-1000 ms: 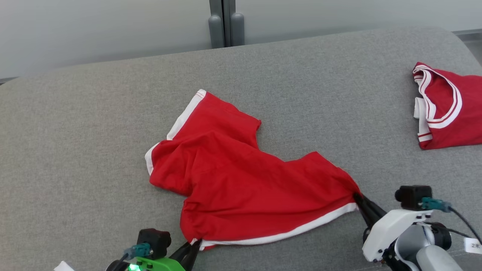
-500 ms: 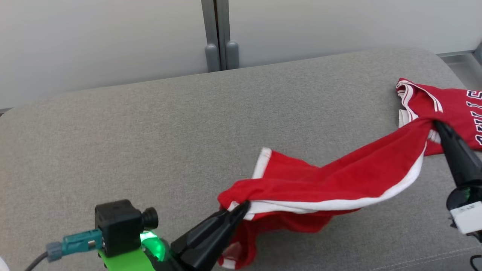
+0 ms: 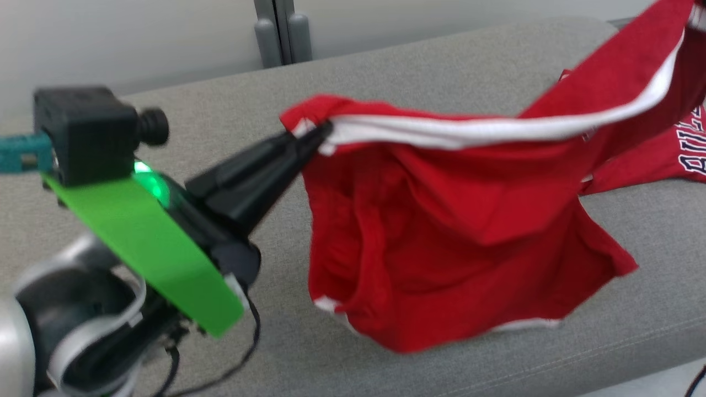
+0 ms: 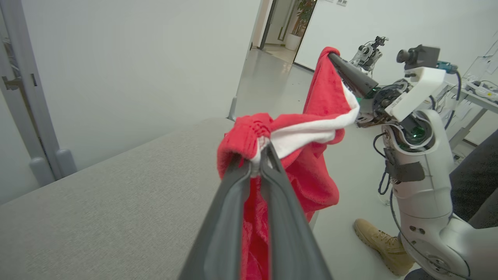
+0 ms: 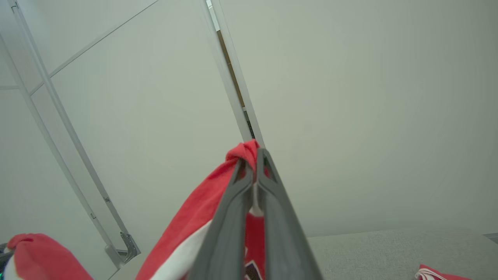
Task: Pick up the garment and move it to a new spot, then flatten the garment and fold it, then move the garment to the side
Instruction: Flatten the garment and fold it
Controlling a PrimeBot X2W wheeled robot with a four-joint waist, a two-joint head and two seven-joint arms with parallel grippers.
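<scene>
The garment, red shorts with white trim, hangs in the air above the grey padded surface. My left gripper is shut on one corner of the white waistband at the upper left. In the left wrist view that gripper pinches a bunched red and white edge of the garment. My right gripper holds the other corner higher up. In the right wrist view the right gripper is shut on the red cloth. The waistband stretches between both grippers and the rest sags below.
A second red jersey with lettering lies on the grey surface at the right, partly behind the hanging cloth. A grey post stands against the pale wall behind. A person's tan boot is on the floor beside the robot's body.
Both grippers have risen with the garment, which left the grey surface and now hangs between them. The head view has also shifted.
</scene>
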